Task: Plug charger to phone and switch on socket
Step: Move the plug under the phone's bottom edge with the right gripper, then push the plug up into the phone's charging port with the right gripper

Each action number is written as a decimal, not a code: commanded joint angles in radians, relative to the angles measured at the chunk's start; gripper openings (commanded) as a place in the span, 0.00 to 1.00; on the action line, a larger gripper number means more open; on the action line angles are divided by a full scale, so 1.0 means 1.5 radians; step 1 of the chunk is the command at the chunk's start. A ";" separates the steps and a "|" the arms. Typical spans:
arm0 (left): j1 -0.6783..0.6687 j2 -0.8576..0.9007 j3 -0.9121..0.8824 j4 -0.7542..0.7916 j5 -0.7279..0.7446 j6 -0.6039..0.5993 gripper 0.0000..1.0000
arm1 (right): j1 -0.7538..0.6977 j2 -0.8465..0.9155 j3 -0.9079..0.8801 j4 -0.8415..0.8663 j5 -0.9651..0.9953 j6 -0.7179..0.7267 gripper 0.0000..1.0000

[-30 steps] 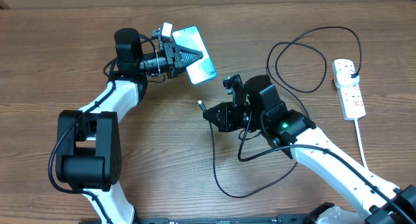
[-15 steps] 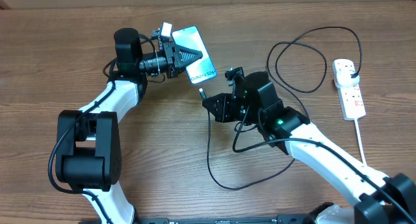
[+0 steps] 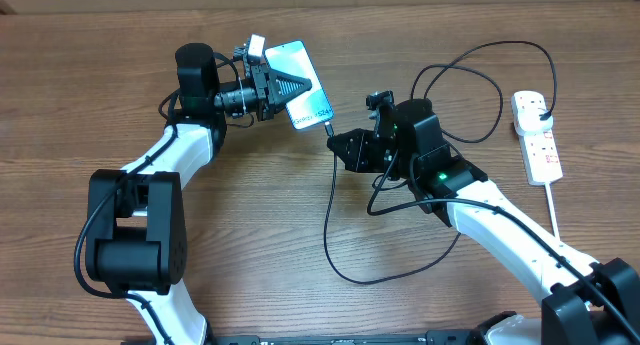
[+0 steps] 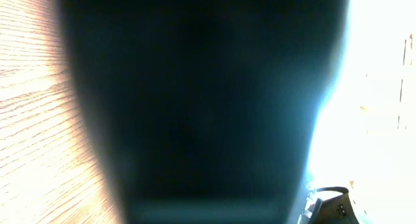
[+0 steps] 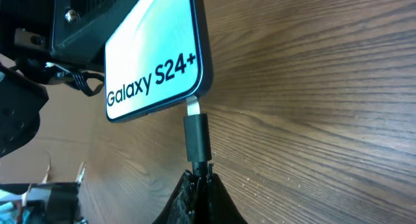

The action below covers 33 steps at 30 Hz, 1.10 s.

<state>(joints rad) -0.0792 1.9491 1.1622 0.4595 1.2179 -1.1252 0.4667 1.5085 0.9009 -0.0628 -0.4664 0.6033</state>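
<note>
Right end effector (image 5: 200, 187): clenched on the charger (image 3: 330, 225), pinching the cable just behind its connector (image 5: 197, 138), which sticks out ahead of the fingertips.
Left end effector (image 3: 300, 85): closed on the phone (image 3: 313, 107) with one finger over the screen and the other behind it. It grips the phone rather than only pinning it.
Phone position: held above the counter (image 3: 250, 235), up and to the left of the right end effector in the overhead view. Its lettered short end faces that arm.
Key relation: the connector's long axis runs roughly in line with the phone's long axis. Its bare metal tongue touches the near short edge.
Offset: in the right wrist view the tongue meets that edge close to one corner, not at the middle, so the coming push probably needs a small sideways correction first.
Nearer arm: the right one, since it already carries the connector.
Socket (image 3: 538, 135): well apart, at the far right of the counter. The black plug head looks seated in its far end, though it is too small to be sure.
Hidden: the phone's port itself, and whether the tongue has entered it.
Blurred: the left wrist view is a dark smear with glare and shows nothing usable.
Switch state: too small to read.
</note>
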 commanded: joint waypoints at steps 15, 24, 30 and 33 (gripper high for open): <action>-0.004 -0.005 0.015 0.006 -0.004 0.017 0.04 | 0.003 -0.002 -0.002 0.022 -0.073 0.002 0.04; -0.011 -0.005 0.015 0.006 -0.015 0.011 0.04 | 0.004 -0.002 -0.002 0.024 -0.059 -0.001 0.04; -0.014 -0.005 0.015 0.006 -0.016 0.006 0.04 | 0.004 -0.002 -0.002 0.023 -0.057 -0.001 0.04; -0.014 -0.005 0.015 0.006 -0.016 0.001 0.04 | 0.004 -0.002 -0.002 0.022 -0.056 -0.001 0.04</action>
<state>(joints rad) -0.0952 1.9491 1.1622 0.4591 1.1912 -1.1233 0.4671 1.5085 0.9009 -0.0368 -0.5610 0.6025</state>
